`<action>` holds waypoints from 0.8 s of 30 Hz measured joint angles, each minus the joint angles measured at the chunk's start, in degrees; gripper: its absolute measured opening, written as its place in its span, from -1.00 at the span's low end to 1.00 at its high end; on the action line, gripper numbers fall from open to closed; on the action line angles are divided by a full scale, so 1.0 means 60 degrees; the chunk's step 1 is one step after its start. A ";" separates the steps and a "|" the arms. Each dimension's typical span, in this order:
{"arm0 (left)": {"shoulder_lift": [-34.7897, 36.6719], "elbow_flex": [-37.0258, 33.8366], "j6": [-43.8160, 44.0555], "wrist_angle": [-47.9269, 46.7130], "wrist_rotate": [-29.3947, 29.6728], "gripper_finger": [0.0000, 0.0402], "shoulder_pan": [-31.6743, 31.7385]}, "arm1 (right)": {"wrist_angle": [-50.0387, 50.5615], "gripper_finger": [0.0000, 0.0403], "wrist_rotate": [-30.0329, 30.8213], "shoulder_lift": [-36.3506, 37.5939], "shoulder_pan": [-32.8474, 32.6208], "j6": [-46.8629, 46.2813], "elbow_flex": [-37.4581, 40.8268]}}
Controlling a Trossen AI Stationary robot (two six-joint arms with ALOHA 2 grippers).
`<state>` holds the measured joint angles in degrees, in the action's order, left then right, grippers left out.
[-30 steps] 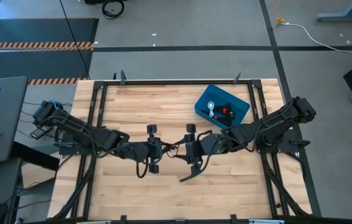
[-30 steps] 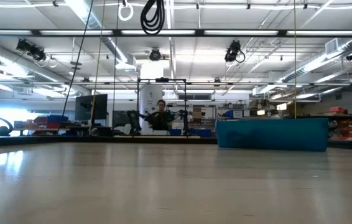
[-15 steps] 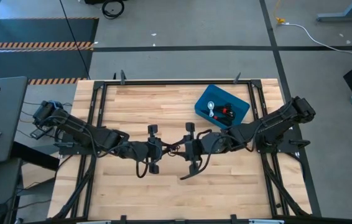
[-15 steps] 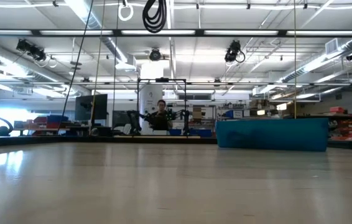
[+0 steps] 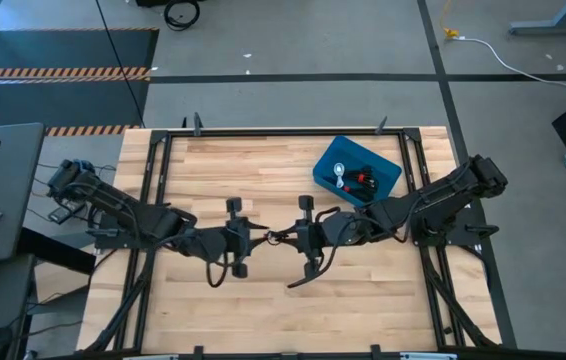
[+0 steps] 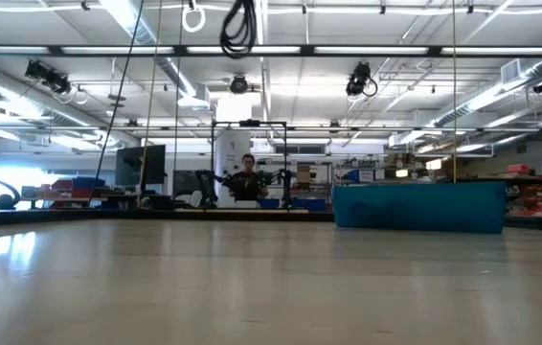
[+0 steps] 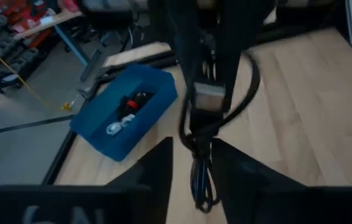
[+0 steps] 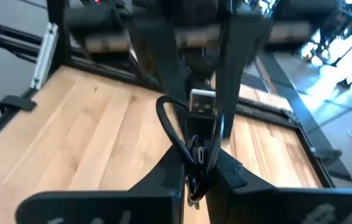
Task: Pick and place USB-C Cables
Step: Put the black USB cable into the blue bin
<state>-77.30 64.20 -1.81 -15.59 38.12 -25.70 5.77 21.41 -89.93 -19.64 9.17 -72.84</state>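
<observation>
At table centre the left gripper (image 5: 253,238) and right gripper (image 5: 288,238) face each other, the right clamped on one black USB-C cable (image 5: 271,238) and the left opening to let go of it, while other cables (image 5: 355,179) lie in the blue bin (image 5: 383,166) far right.

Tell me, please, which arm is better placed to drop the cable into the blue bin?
Right: the right hand grips the black USB-C cable, and the blue bin sits on that arm's side; the left hand is farther from it.
</observation>
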 joint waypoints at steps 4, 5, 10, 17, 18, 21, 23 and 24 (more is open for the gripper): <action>0.0386 0.0011 0.0474 -0.0814 0.0258 -0.23 -0.0154 | 0.0582 -0.84 0.0276 -0.0007 0.0059 -0.0237 0.0015; 0.0452 0.0011 0.0605 -0.1036 0.0260 -0.20 -0.0182 | 0.0761 -0.84 0.0500 -0.0007 0.0059 -0.0297 0.0015; 0.0681 0.0011 0.1378 -0.2184 0.0246 -0.07 -0.0438 | 0.2015 -0.84 0.1562 -0.0007 0.0223 -0.0672 0.0015; 0.0526 0.0007 0.2454 -0.3081 0.0191 -0.08 -0.0769 | 0.4915 -0.84 0.2150 -0.0007 0.1212 -0.2263 0.0015; 0.0503 0.0004 0.2550 -0.3223 0.0184 -0.09 -0.0835 | 0.5383 -0.84 0.2150 -0.0007 0.1427 -0.2550 0.0015; 0.0438 0.0004 0.2763 -0.3476 0.0186 -0.12 -0.1022 | 0.6531 -0.84 0.2172 -0.0007 0.2109 -0.3257 0.0015; 0.0422 0.0004 0.2843 -0.3529 0.0184 -0.14 -0.1158 | 0.6987 -0.84 0.2179 -0.0007 0.2586 -0.3454 0.0015; 0.0426 0.0004 0.2885 -0.3504 0.0188 -0.14 -0.1205 | 0.7098 -0.84 0.2179 -0.0007 0.2827 -0.3468 0.0015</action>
<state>-74.74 64.23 15.50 -36.61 39.24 -32.93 48.35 34.48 -89.97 -2.68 -11.64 -72.75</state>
